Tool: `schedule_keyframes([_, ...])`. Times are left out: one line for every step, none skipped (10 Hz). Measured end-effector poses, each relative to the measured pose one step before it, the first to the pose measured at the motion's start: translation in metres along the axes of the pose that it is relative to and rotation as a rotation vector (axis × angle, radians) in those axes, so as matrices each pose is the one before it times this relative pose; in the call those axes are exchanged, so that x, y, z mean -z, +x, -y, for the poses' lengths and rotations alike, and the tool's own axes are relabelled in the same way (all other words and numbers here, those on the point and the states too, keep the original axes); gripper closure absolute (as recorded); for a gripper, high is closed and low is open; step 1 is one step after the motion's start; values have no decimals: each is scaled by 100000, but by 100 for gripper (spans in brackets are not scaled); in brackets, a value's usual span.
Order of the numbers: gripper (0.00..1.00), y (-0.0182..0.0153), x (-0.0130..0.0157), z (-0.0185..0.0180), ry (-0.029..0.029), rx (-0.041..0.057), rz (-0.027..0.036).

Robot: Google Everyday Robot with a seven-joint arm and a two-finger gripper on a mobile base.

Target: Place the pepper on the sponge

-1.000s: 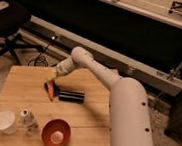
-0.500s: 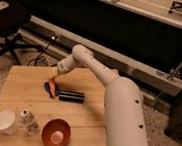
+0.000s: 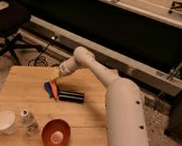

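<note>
On the wooden table (image 3: 25,104) lies the blue sponge (image 3: 49,86), left of centre. The slim orange pepper (image 3: 55,90) rests across the sponge's right part. My gripper (image 3: 59,75) hangs just above and slightly behind them, at the end of the white arm reaching from the right. It sits close over the pepper's upper end.
A black cylindrical bar (image 3: 71,95) lies right beside the sponge. Along the front edge stand an orange-red bowl (image 3: 56,133), a small clear bottle (image 3: 27,120) and a white cup (image 3: 5,122). An office chair (image 3: 7,26) stands at the far left.
The gripper has opened and let go of the pepper, which now lies on the sponge.
</note>
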Motion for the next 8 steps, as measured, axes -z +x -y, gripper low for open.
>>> schedule_keyframes([20,-448,-467,-44,5,-2227,769])
schedule_keyframes([20,-656,-1145,196,7,-3442,1990])
schedule_keyframes([20,-235,-937,337,-60,-1799,1511])
schedule_keyframes([20,48,-978,617,-45,-861,1530])
schedule_keyframes([20,305,-742,630,1,-31,793])
schedule_keyframes([20,519,-506,535,-199,191,-172])
schedule_keyframes([20,441,19,208,-559,639,-797])
schedule_keyframes([20,802,471,377,-1731,1971,-1340])
